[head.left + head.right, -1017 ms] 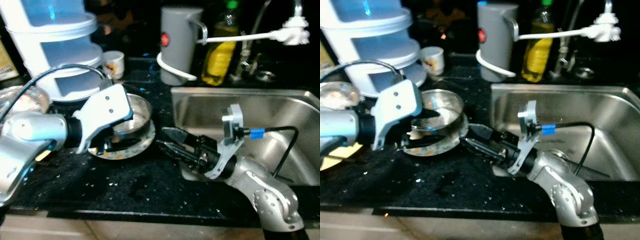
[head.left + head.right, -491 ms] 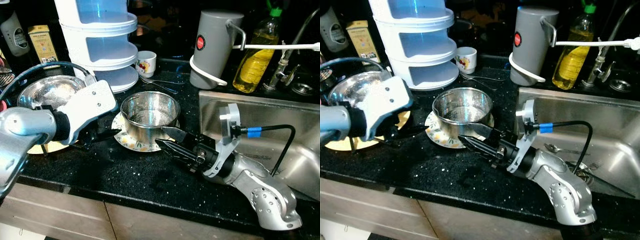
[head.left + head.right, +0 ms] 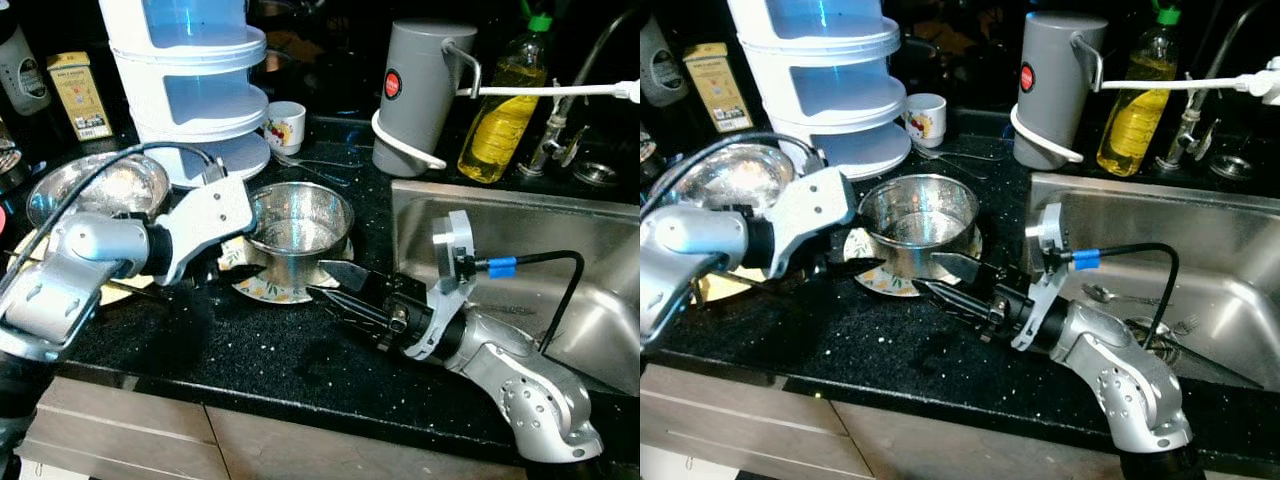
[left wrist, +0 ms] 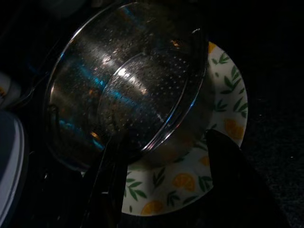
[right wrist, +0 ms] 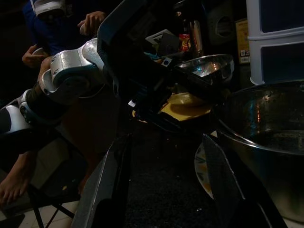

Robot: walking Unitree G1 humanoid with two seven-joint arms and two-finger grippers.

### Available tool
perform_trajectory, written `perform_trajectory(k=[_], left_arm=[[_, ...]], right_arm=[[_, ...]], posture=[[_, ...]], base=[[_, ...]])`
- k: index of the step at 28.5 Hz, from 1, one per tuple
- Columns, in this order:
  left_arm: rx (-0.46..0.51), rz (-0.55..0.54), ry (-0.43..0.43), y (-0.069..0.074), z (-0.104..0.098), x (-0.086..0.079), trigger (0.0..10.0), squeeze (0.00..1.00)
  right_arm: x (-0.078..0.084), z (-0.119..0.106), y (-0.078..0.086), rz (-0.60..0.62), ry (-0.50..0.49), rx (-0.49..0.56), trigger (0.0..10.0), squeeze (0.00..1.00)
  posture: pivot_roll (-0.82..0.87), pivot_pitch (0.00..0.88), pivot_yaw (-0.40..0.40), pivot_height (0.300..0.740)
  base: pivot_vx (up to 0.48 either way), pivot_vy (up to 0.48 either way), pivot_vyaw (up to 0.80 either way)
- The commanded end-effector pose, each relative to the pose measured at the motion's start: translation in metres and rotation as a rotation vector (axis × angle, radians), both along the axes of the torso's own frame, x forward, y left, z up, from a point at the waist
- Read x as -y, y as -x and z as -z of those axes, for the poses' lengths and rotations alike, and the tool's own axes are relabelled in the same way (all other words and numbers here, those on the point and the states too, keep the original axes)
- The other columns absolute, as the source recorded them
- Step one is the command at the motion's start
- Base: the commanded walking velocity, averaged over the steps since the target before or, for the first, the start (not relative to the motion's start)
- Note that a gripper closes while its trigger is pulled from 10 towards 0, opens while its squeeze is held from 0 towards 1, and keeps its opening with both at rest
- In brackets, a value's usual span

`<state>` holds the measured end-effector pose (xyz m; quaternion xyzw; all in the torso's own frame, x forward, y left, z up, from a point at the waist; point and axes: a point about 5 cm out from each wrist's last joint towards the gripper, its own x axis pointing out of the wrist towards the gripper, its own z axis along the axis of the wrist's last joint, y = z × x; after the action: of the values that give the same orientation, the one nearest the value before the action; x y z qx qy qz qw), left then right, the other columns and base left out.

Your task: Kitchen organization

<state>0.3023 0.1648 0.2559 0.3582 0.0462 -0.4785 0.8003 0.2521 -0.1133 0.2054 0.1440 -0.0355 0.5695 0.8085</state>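
A steel pot (image 3: 298,222) stands on a lemon-patterned plate (image 3: 262,291) on the black counter. My left gripper (image 3: 238,272) is open at the plate's left edge. In the left wrist view its fingers (image 4: 108,190) straddle the plate (image 4: 190,180) just below the pot (image 4: 128,85). My right gripper (image 3: 330,288) is open too, its two fingers pointing at the pot's right front side, close to the plate rim. The right wrist view has the pot (image 5: 266,137) beside the gripper's far finger. Nothing is held.
White stacked containers (image 3: 190,80), a cup (image 3: 284,126), a grey jug (image 3: 415,95) and a yellow bottle (image 3: 496,100) line the back. A steel bowl (image 3: 98,186) sits left. The sink (image 3: 560,215) lies right. A person (image 5: 61,28) sits past the counter.
The camera has risen and shifted, so the whole scene moved. My left gripper has come right, up to the plate's edge. The right gripper keeps its place by the pot.
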Motion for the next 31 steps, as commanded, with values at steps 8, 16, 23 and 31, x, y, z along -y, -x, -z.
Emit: perform_trajectory(k=[8,16,23,31], left_arm=[[-0.046,0.072,-0.085,-0.013,0.009,0.002,10.0,0.0],[-0.049,0.119,-0.114,-0.021,0.004,0.002,10.0,0.0],[-0.057,0.163,-0.129,-0.029,0.007,0.005,10.0,0.0],[-0.112,0.258,-0.157,-0.034,0.009,0.011,0.0,0.0]], right_arm=[[0.002,-0.001,0.003,0.019,0.014,0.01,10.0,0.0],[0.001,-0.001,0.003,0.025,0.013,0.012,10.0,0.0],[0.0,-0.001,0.002,0.025,0.012,0.012,10.0,0.0],[0.0,-0.002,0.004,0.028,0.015,0.014,10.0,0.0]], posture=[[-0.08,0.0,-0.018,0.74],[-0.08,0.0,-0.016,0.74],[-0.08,0.0,-0.014,0.74],[-0.1,0.0,-0.004,0.74]], base=[[0.0,0.0,0.0],[0.0,0.0,0.0],[0.0,0.0,0.0],[0.0,0.0,0.0]])
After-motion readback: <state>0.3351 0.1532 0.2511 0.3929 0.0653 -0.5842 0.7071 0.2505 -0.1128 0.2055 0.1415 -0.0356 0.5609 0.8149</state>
